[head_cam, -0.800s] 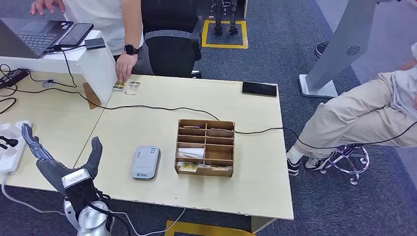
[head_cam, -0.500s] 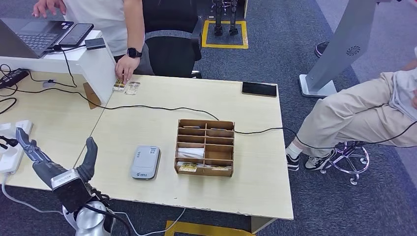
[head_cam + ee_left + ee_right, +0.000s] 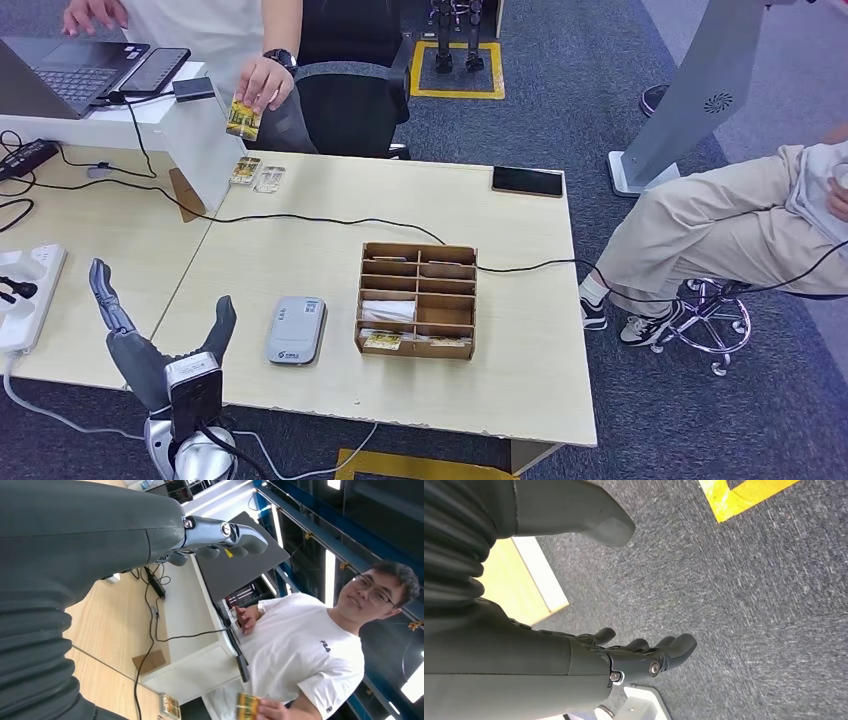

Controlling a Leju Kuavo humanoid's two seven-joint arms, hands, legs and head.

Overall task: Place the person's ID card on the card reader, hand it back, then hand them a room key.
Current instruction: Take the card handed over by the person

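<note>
1. Your left hand [image 3: 150, 345] is waiting at the near left edge of the surface [image 3: 520, 350] with fingers wide apart, holding nothing.
2. The person's hand [image 3: 262, 82] is holding the ID card [image 3: 242, 117] far away, above the far left side; reaching too fast is risking a missed handover or a drop.
3. The cable [image 3: 330, 221] is lying across the way and may be snagging.
4. Your right hand [image 3: 644, 657] is hanging over the floor, fingers open, holding nothing.
5. The card reader [image 3: 297, 329] is lying just right of your left hand.

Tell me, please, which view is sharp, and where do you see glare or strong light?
Head view: even light, sharp; the card reader and left hand are clear. Left wrist view: bright ceiling lights glare; the ID card is slightly soft. Right wrist view: carpet texture sharp, the right hand dark but clear.
</note>
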